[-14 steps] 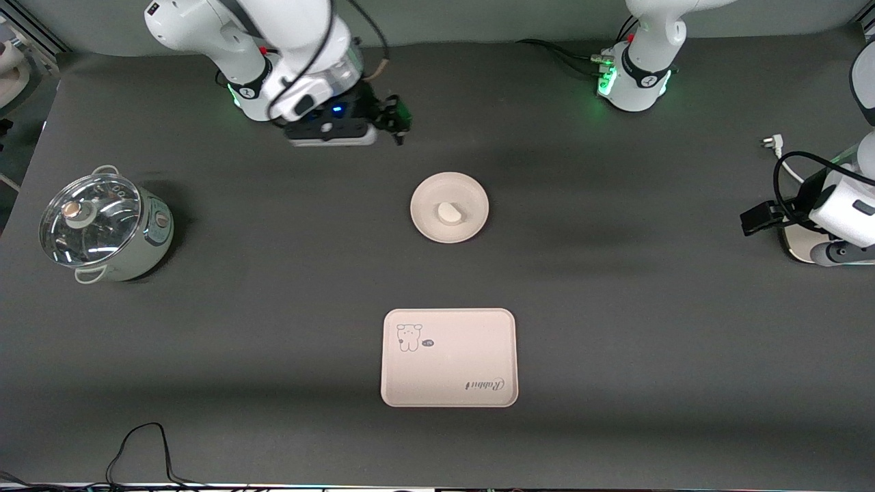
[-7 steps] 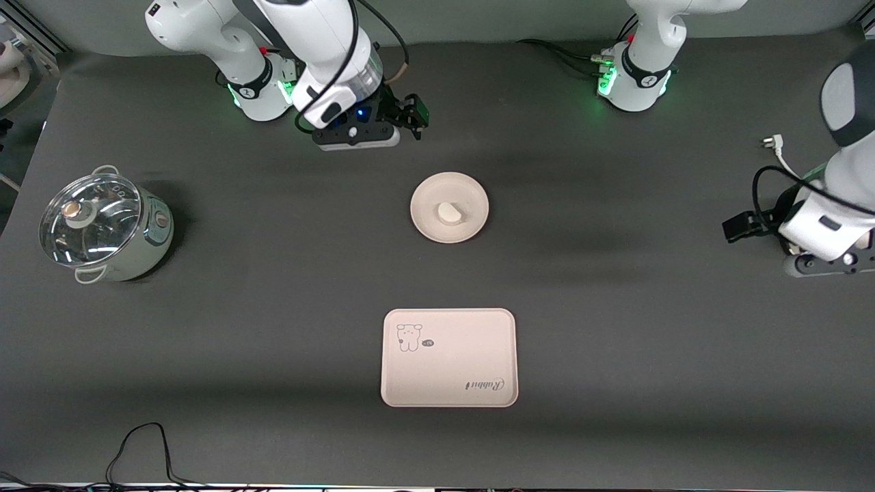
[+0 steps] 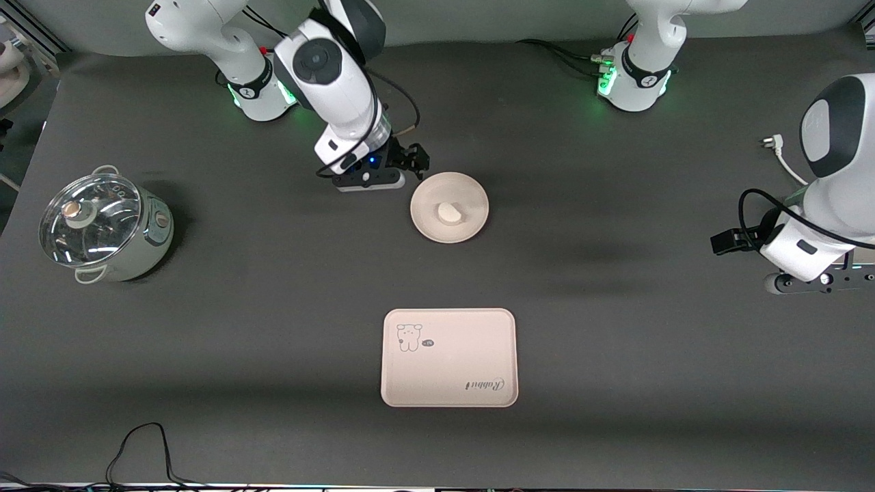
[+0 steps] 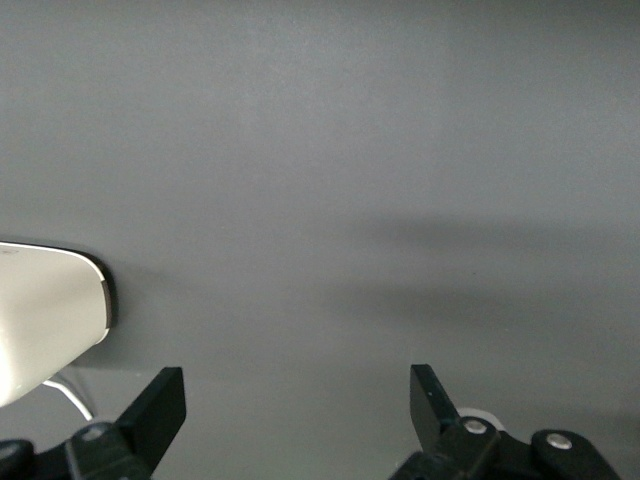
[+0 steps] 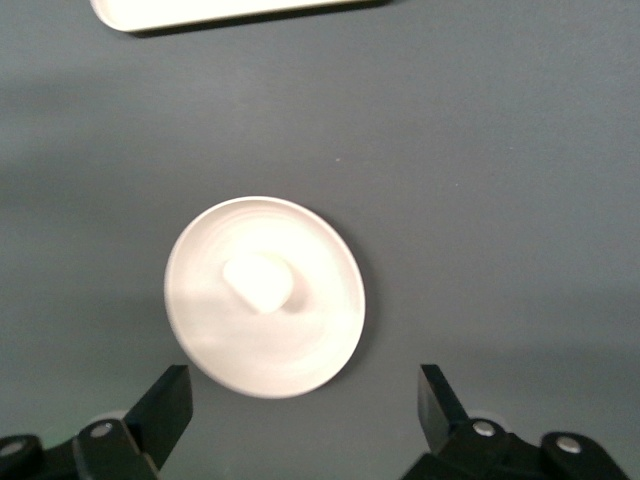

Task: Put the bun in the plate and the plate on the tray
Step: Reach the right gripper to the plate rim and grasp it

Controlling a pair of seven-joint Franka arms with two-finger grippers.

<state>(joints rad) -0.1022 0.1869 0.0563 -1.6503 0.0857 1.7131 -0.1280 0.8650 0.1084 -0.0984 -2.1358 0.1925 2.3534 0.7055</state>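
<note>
Right gripper (image 3: 415, 158) up in the air, jaws wide and empty, over the table just beside the plate's rim on the robot-base side. Plate (image 3: 449, 207) sits mid-table with the bun (image 3: 449, 213) in it. Tray (image 3: 449, 357) lies nearer the front camera than the plate, well apart, nothing on it. Left gripper (image 4: 298, 400) also spread wide, empty, over bare table at the left arm's end. Lidded pot (image 3: 104, 227) at the right arm's end.
</note>
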